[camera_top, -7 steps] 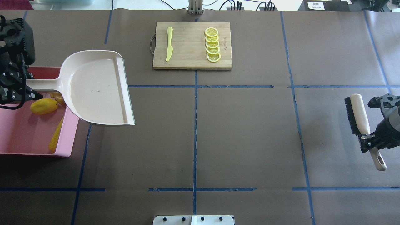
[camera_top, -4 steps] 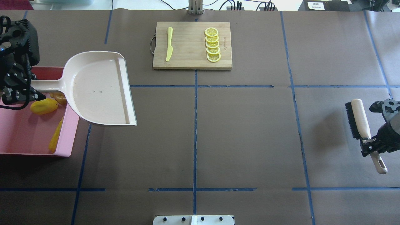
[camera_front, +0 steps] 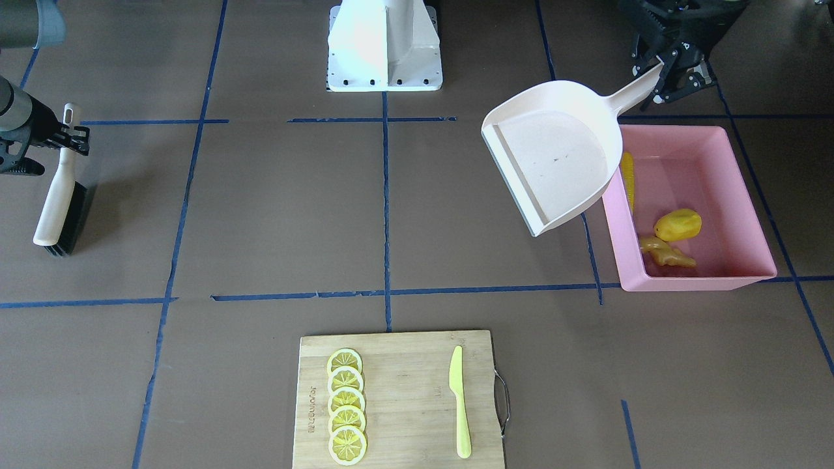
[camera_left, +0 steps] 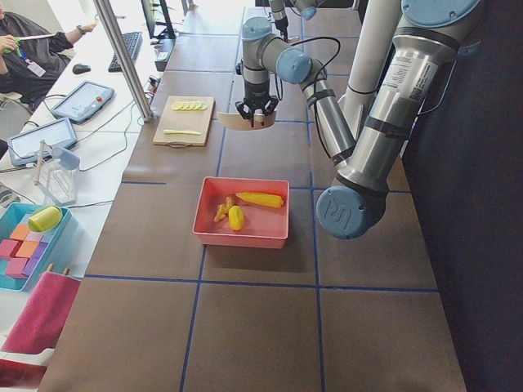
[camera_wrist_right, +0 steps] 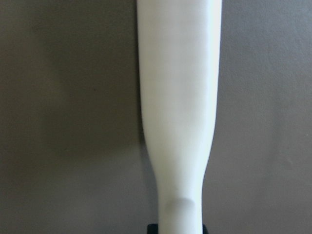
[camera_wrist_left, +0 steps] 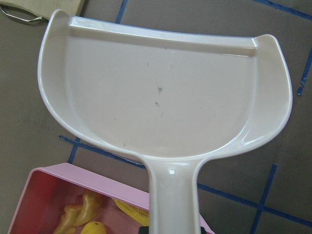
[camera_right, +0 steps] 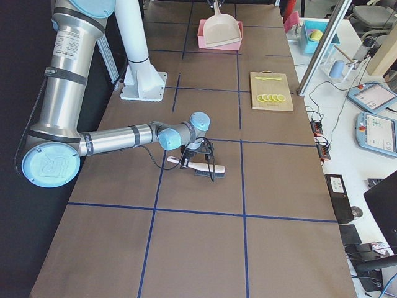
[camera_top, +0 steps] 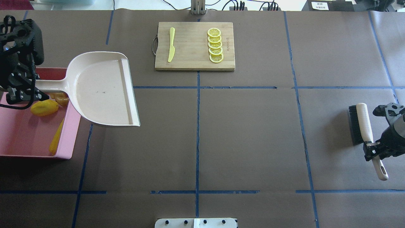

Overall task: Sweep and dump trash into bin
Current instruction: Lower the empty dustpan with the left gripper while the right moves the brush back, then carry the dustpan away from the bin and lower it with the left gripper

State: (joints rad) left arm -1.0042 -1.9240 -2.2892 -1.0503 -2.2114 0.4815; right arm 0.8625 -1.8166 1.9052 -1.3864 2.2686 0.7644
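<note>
The pink bin (camera_top: 25, 136) sits at the table's left end and holds the trash: a corn cob (camera_top: 56, 140), a yellow oval fruit piece (camera_top: 44, 107) and a tan ginger root (camera_front: 666, 253). My left gripper (camera_top: 23, 90) is shut on the handle of the beige dustpan (camera_top: 104, 90). The empty pan hangs in the air, partly over the bin's inner wall, with its mouth pointing toward the table's middle. Far to the right, my right gripper (camera_top: 375, 148) is shut on the white handle of the brush (camera_top: 364, 123), whose black bristles are low at the table.
A wooden cutting board (camera_top: 194, 57) lies at the far middle with a lime-green knife (camera_top: 171, 44) and a row of lemon slices (camera_top: 215, 45). The robot's white base (camera_front: 384, 45) stands at the near edge. Blue tape lines cross the brown table cover.
The dustpan has shifted a little to the right with my left gripper. My right gripper has moved toward the robot and lowered the brush to the table.
</note>
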